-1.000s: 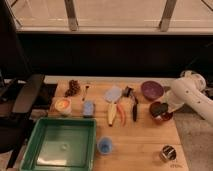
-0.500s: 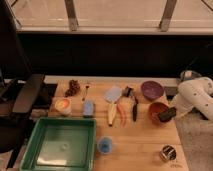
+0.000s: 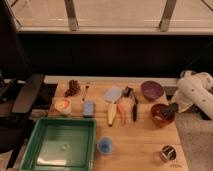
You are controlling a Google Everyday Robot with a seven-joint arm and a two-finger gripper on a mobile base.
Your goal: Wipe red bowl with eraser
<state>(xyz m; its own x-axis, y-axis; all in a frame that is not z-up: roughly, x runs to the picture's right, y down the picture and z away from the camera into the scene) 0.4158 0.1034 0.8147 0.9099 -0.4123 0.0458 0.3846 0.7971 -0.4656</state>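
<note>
The white arm's end effector [image 3: 170,108] covers the round red-orange bowl's [image 3: 161,114] right rim, and whether it holds anything is unclear.

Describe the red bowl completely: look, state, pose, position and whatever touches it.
The red bowl is round, shallow and glossy, red-orange with a dark inside. It sits upright on the wooden table near the right edge, just in front of the purple bowl and right of the banana. The gripper reaches in over its right rim from the white arm and seems to hold a dark block, likely the eraser, at the rim; actual contact cannot be confirmed.
</note>
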